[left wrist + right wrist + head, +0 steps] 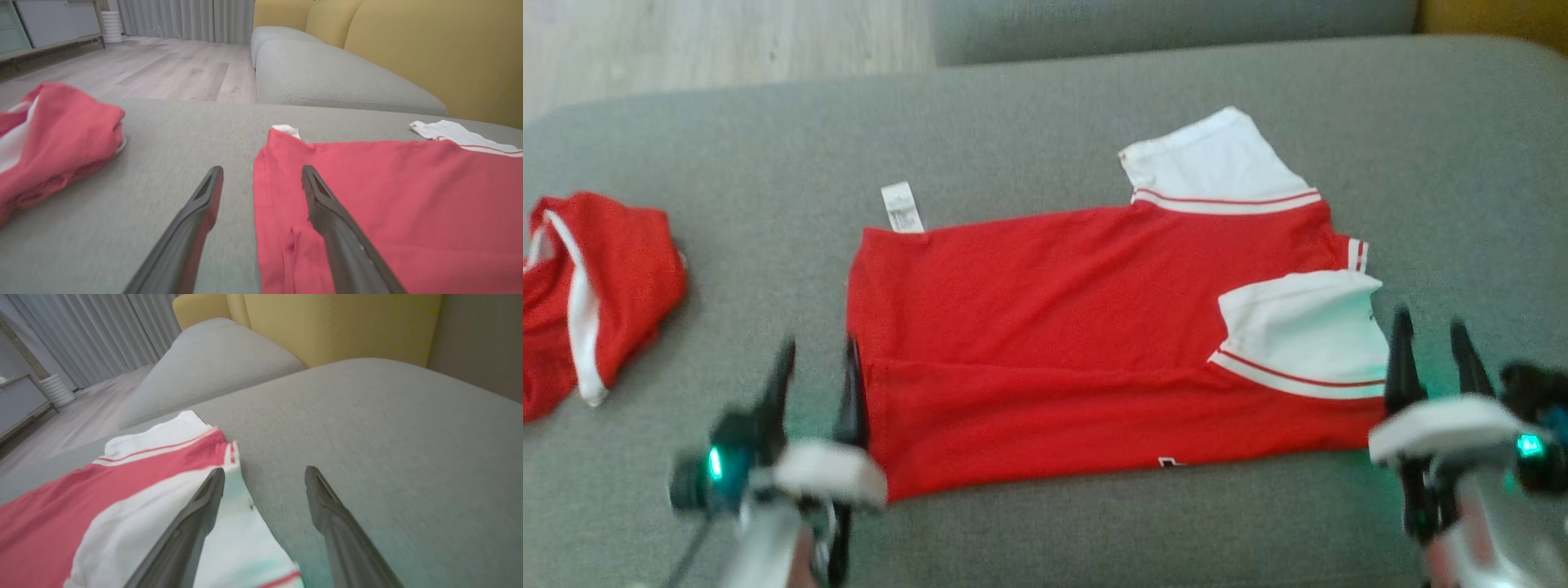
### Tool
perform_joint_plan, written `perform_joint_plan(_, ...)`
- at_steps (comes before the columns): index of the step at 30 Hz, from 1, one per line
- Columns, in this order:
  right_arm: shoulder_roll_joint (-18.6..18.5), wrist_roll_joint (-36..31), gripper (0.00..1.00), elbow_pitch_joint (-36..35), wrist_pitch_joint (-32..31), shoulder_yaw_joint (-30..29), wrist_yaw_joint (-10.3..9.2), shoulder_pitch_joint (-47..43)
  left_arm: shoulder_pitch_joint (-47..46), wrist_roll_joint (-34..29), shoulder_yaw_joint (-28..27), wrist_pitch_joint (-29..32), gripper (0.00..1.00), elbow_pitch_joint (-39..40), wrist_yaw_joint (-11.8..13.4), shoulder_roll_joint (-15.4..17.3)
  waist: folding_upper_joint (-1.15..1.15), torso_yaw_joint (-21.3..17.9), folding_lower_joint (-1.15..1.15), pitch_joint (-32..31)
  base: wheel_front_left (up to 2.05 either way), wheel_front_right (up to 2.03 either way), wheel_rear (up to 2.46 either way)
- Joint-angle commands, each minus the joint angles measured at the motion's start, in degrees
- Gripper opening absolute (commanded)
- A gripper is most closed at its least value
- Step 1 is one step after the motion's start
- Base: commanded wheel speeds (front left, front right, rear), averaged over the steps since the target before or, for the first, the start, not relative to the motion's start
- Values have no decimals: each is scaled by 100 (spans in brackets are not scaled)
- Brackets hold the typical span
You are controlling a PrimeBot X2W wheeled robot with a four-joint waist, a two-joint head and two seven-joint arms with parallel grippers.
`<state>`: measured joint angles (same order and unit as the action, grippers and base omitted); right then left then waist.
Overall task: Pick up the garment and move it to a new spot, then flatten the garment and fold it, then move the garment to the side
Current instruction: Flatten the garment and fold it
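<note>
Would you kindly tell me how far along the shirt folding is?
Done: the red shirt with white sleeves lies spread flat on the grey cushion, its near edge seemingly folded over once. In hand: the left gripper and right gripper sit open at its two ends, holding nothing. Left: finishing the fold and moving it aside.

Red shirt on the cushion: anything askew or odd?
Two things. The care label pokes out past the far left corner of the red shirt, and the far white sleeve juts beyond the body while the near sleeve lies folded onto it.
</note>
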<state>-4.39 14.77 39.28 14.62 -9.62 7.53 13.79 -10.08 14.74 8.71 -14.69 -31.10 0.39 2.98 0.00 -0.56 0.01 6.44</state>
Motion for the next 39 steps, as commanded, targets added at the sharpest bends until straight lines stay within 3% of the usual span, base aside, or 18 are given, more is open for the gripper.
perform_joint_plan(1, -61, -94, 100, -280, 38, 221, -4, 388, -572, -121, -239, -30, 100, 66, -66, 165, 0, -11, -1, 253, 0, 0, 0)
perform_joint_plan(12, 10, -114, 100, -414, 30, 881, -4, 1485, -2673, -250, -273, -30, 100, -1877, -201, 421, 0, -374, -1, 1099, 0, 0, 0)
perform_joint_plan(22, -146, 12, 100, -409, 34, 1012, -4, 1727, -3098, -411, -229, -30, 100, -2577, -147, 507, 0, -462, -1, 1373, 0, 0, 0)
perform_joint_plan(23, -183, 9, 100, -411, 21, 1067, -4, 1795, -3133, -425, -219, -30, 89, -2633, -146, 486, 0, -442, -1, 1390, 0, 0, 0)
perform_joint_plan(24, -206, 11, 100, -412, -4, 1090, -4, 1852, -3149, -435, -211, -30, 48, -2652, -145, 475, 0, -428, -1, 1398, 0, 0, 0)
perform_joint_plan(25, -240, 10, 100, -411, -44, 1119, -4, 1932, -3167, -457, -187, -30, 0, -2677, -153, 464, 0, -410, -1, 1410, 0, 0, 0)
perform_joint_plan(29, -419, -21, 100, -327, -458, 1345, -4, 2435, -3244, -519, -108, -30, 0, -2642, -186, 388, 0, -292, -1, 1479, 0, 0, 0)
perform_joint_plan(36, -829, 7, 100, 334, -1923, 1900, -4, 3666, -3438, -635, 66, -30, 0, -2321, -245, 193, 0, 171, -1, 1762, 0, 0, 0)
perform_joint_plan(39, -922, 16, 100, 591, -2248, 1948, -4, 3964, -3508, -645, 141, -30, 0, -2279, -276, 122, 0, 328, -1, 1859, 0, 0, 0)
